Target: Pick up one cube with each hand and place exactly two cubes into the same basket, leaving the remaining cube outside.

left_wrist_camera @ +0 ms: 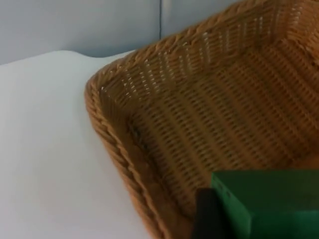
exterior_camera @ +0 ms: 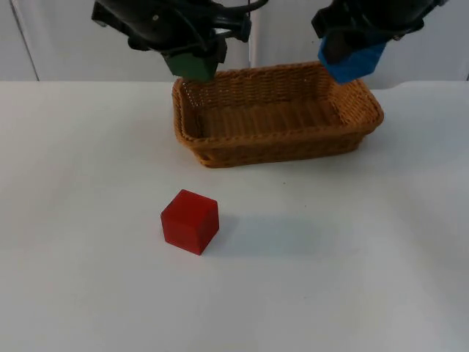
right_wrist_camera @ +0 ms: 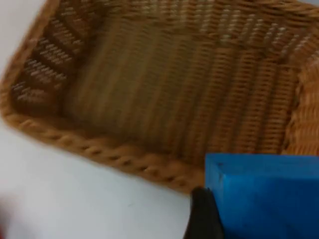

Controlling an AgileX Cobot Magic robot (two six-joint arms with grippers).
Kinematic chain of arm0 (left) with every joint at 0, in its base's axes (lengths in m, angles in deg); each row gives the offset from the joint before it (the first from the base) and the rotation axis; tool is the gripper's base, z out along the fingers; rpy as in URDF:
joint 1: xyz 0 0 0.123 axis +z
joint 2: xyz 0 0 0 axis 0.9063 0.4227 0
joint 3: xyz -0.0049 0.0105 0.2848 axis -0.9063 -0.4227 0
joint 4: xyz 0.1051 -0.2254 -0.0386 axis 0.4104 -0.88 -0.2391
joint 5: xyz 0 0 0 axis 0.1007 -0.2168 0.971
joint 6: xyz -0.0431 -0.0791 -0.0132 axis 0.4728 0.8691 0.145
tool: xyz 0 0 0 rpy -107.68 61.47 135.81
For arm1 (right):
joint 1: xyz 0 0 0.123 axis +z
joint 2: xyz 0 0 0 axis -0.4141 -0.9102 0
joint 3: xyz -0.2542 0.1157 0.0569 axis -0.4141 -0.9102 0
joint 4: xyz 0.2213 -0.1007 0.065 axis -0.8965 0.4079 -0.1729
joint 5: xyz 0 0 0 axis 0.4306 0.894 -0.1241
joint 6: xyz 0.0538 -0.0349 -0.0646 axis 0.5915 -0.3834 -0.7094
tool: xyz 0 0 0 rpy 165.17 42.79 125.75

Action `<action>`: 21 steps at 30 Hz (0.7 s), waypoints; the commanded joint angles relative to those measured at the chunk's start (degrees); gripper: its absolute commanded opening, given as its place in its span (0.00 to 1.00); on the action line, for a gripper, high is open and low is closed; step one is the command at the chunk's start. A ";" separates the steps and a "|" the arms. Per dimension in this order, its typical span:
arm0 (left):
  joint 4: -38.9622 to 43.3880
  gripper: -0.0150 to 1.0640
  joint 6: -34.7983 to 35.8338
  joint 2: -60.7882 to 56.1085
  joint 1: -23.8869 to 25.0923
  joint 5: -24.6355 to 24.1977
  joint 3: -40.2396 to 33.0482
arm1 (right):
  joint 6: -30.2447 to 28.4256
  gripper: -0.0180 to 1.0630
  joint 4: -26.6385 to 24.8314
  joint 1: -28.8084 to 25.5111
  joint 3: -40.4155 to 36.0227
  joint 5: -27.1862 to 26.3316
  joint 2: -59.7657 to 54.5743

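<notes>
A brown wicker basket (exterior_camera: 198, 141) stands at the back middle of the table, with nothing inside it. My left gripper (exterior_camera: 192, 64) is shut on a green cube (exterior_camera: 192, 66) above the basket's back left corner. In the left wrist view the green cube (left_wrist_camera: 271, 204) hangs over the basket's (left_wrist_camera: 107, 132) inner floor. My right gripper (exterior_camera: 352, 60) is shut on a blue cube (exterior_camera: 352, 61) above the basket's back right corner. In the right wrist view the blue cube (right_wrist_camera: 264, 196) hangs by the basket's rim (right_wrist_camera: 124, 162). A red cube (exterior_camera: 190, 221) rests on the table in front of the basket.
The white table (exterior_camera: 73, 220) stretches wide around the red cube. A grey partition wall (exterior_camera: 44, 37) closes the back, right behind the basket.
</notes>
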 commanded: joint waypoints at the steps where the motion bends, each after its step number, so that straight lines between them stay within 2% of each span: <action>1: -3.06 0.01 -1.19 2.34 0.36 0.83 2.77 | 0.15 0.02 -0.01 -1.33 3.65 0.95 -2.54; 10: -11.13 0.01 -8.78 11.93 1.65 -2.63 14.24 | -0.51 0.02 -0.18 -3.39 9.98 0.63 -9.33; 14: -16.39 0.01 -12.89 17.58 3.10 -5.04 21.31 | -0.25 0.02 -0.30 -3.74 10.57 -3.39 -11.98; 21: -17.50 0.01 -13.68 23.46 4.70 -5.20 25.50 | -0.09 0.02 -0.30 -3.74 10.57 -8.96 -15.20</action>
